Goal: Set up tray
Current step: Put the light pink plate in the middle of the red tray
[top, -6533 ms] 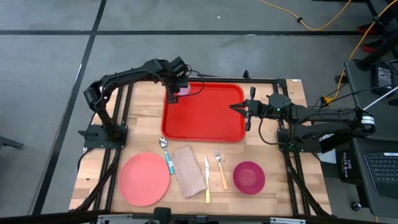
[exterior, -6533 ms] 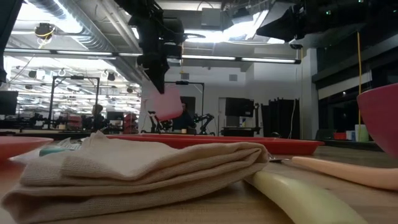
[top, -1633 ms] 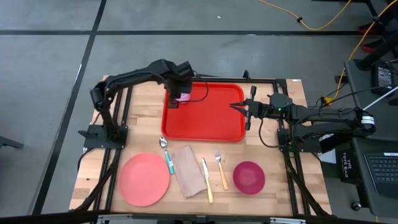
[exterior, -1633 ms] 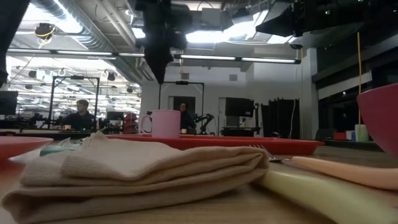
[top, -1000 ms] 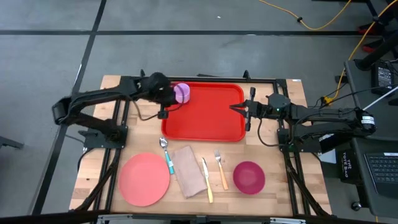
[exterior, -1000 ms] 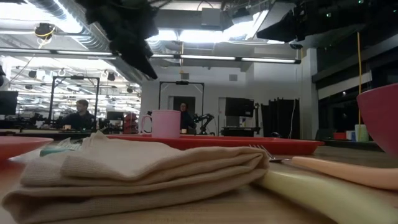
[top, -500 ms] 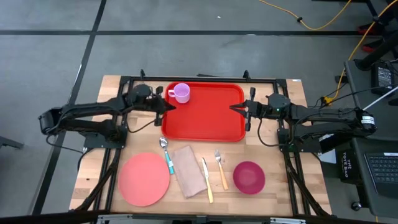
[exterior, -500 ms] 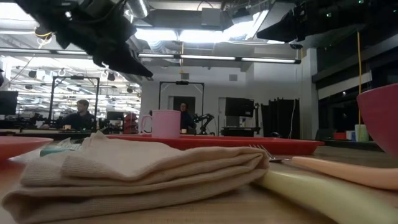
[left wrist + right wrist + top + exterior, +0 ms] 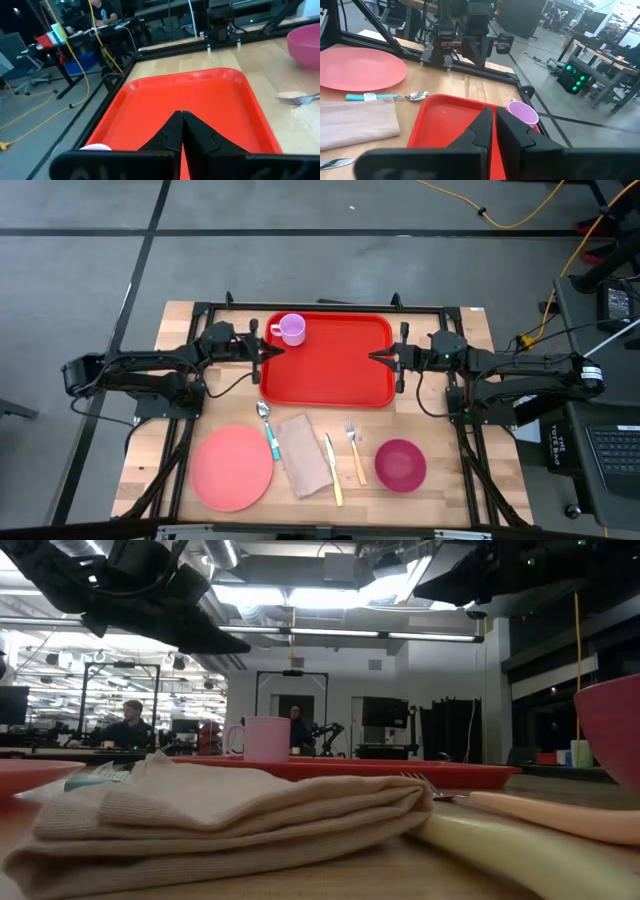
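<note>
The red tray (image 9: 325, 365) lies flat on the far half of the table. A pink cup (image 9: 290, 329) stands upright in its far left corner and also shows in the low view (image 9: 265, 738) and the right wrist view (image 9: 522, 111). My left gripper (image 9: 268, 351) is shut and hovers level over the tray's left rim, pointing right; its closed fingertips (image 9: 181, 117) show above the tray (image 9: 210, 95). My right gripper (image 9: 378, 356) is slightly open and hovers over the tray's right rim, pointing left (image 9: 492, 112). Neither touches anything.
Along the near half lie a round pink plate (image 9: 232, 467), a teal-handled spoon (image 9: 268, 430), a folded beige napkin (image 9: 303, 453), a knife (image 9: 333, 468), a fork (image 9: 355, 450) and a magenta bowl (image 9: 400, 463). A black frame borders the table.
My left gripper has drawn back from the cup toward the table's left and near side, risen a little and levelled out, ending over the tray's left rim. The cup has been set down upright in the tray's far left corner. The right arm has kept still.
</note>
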Tool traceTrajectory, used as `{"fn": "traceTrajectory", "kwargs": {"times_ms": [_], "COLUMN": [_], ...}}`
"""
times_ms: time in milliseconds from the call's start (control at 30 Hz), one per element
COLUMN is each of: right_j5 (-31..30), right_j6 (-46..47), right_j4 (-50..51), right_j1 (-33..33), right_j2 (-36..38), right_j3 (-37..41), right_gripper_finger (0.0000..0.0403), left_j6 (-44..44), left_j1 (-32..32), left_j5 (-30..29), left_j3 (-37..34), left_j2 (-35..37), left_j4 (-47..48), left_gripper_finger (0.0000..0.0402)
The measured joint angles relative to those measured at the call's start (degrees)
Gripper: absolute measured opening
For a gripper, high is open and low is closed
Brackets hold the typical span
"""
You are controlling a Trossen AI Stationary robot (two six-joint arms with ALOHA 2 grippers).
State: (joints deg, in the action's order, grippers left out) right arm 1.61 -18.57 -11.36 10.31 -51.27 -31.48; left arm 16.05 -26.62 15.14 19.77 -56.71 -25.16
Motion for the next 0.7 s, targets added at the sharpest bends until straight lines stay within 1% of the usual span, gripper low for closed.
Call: {"fn": "traceTrajectory", "kwargs": {"times_ms": [233, 400, 467, 533, 600, 700], "right_j5": [-0.02, -0.02, -0.02, -0.01, -0.02, -0.02], "right_j6": [0.58, 1.55, 0.55, 0.02, 0.04, 0.06], "right_j4": [-0.09, 0.06, 0.11, 0.13, 0.23, 0.44], "right_j1": [0.02, 0.02, 0.03, 0.02, 0.02, 0.02], "right_j2": [0.0, 0.0, 0.0, 0.0, 0.0, -0.02], "right_j3": [0.0, 0.0, 0.0, 0.0, 0.0, 0.0], "right_gripper_finger": [0.0029, 0.0029, 0.0029, 0.0029, 0.0029, 0.0029], "left_j6": [2.87, 7.83, 7.95, 6.11, 4.31, 4.19], "left_j1": [0.29, 0.34, 1.53, 4.13, 7.83, 14.5], "left_j5": [-0.01, -0.05, -0.41, -1.11, -3.89, -12.42], "left_j3": [0.0, 0.0, 0.0, 0.0, 0.01, 0.04], "left_j2": [-0.02, -0.02, -0.02, -0.04, -0.04, -0.04], "left_j4": [0.03, -0.1, 0.42, 0.74, 0.88, 2.0], "left_gripper_finger": [0.0005, 0.0002, 0.0001, 0.0002, 0.0001, 0.0001]}}
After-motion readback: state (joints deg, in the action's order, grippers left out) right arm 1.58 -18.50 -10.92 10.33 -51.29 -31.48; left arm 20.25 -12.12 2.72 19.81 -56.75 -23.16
